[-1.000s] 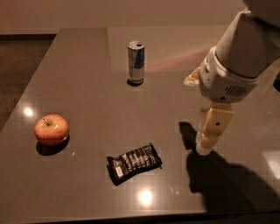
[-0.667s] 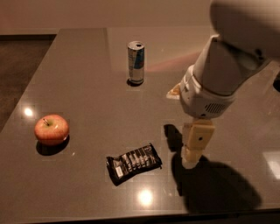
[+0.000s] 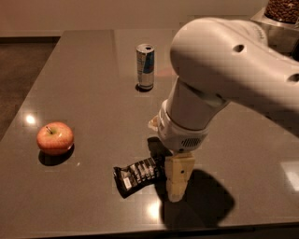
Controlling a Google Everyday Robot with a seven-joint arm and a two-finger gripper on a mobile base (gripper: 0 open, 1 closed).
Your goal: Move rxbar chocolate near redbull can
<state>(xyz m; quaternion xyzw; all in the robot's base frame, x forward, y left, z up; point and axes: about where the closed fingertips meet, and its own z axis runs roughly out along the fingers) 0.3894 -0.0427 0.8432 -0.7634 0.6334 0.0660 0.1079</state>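
Observation:
The rxbar chocolate [image 3: 138, 173], a flat black wrapper with white lettering, lies on the dark grey table [image 3: 88, 88] near its front edge. The redbull can [image 3: 145, 66], silver and blue, stands upright at the back middle of the table, far from the bar. My gripper [image 3: 176, 179] hangs from the big white arm [image 3: 219, 79], pointing down, right at the bar's right end. That end of the bar is hidden behind the gripper.
A red apple [image 3: 55, 138] sits on the left of the table. A container of brown items [image 3: 283, 10] stands at the back right corner. The table's front edge runs just below the gripper.
The arm has swung left and towards the front. The gripper has moved from the right side of the table down to the right end of the bar. Bar, can and apple have not moved.

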